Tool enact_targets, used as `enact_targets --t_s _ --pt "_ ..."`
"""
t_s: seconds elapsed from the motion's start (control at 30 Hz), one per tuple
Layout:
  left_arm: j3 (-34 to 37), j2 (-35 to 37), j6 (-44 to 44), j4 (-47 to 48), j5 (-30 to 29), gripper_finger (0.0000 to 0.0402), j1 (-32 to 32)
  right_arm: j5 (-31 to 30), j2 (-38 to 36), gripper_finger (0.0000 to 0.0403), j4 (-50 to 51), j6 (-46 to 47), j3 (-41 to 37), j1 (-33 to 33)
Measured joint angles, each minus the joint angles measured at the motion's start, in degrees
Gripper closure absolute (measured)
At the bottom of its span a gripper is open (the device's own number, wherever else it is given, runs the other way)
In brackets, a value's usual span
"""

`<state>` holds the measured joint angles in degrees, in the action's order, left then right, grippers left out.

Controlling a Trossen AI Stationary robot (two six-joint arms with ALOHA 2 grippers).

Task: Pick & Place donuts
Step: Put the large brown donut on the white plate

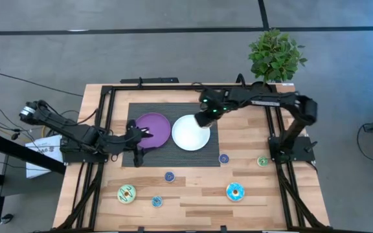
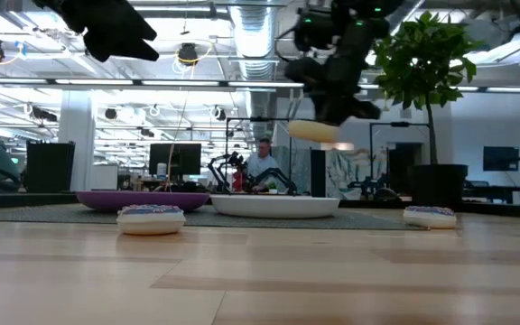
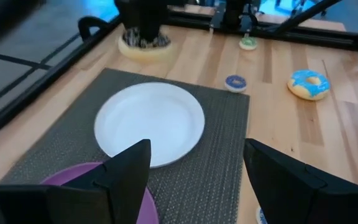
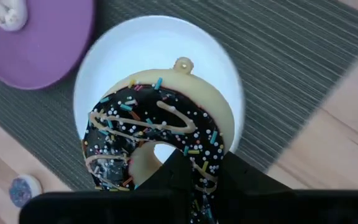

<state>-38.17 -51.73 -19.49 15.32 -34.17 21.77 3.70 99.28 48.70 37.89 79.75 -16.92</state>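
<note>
The right gripper (image 4: 188, 171) hangs above the white plate (image 1: 191, 133), its jaws clenched on the rim of a brown donut (image 4: 151, 140) with sprinkles and a cream underside. That donut is in the air over the plate, not touching it. The left gripper (image 3: 194, 177) is moving over the near edge of the purple plate (image 1: 153, 129), beside the white plate on the mat (image 1: 173, 158), jaws spread and grasping nothing. On the bare tabletop (image 1: 193, 204), away from the white plate, lie a cyan donut (image 1: 234, 191), a light green donut (image 1: 127, 193), and smaller ones: two blue (image 1: 223, 158) (image 1: 169, 176), a green (image 1: 262, 161), and another (image 1: 157, 202).
</note>
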Motion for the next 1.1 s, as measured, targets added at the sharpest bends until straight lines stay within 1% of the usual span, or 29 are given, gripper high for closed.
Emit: enact_targets --t_s 0.1,0.3,0.47,0.6,0.9,1.0,1.1 --pt "0.0 2.38 0.7 2.14 -2.26 0.015 1.8 0.17 4.52 0.0372 0.72 -0.82 4.67 1.14" --pt "-0.02 8.55 1.95 5.51 -3.21 0.015 3.68 1.05 11.16 0.0372 1.23 -1.05 10.87 3.01" --pt "-0.04 12.92 3.22 8.27 -1.7 0.015 3.68 2.23 16.0 0.0372 1.09 -0.69 13.87 4.18" --pt "-0.02 15.08 4.03 9.53 -0.61 0.015 3.59 2.41 19.94 0.0371 1.01 -0.08 15.36 4.96" --pt "0.0 16.15 4.01 11.52 -0.52 0.015 3.57 3.86 28.0 0.037 0.71 1.46 21.25 5.79" --pt "0.0 16.18 3.83 12.22 -0.05 0.015 3.57 3.87 29.54 0.0368 1.74 1.59 22.86 6.36" --pt "0.0 16.13 3.05 13.06 0.41 0.015 3.57 3.81 29.51 0.0355 1.15 1.74 23.19 6.63"
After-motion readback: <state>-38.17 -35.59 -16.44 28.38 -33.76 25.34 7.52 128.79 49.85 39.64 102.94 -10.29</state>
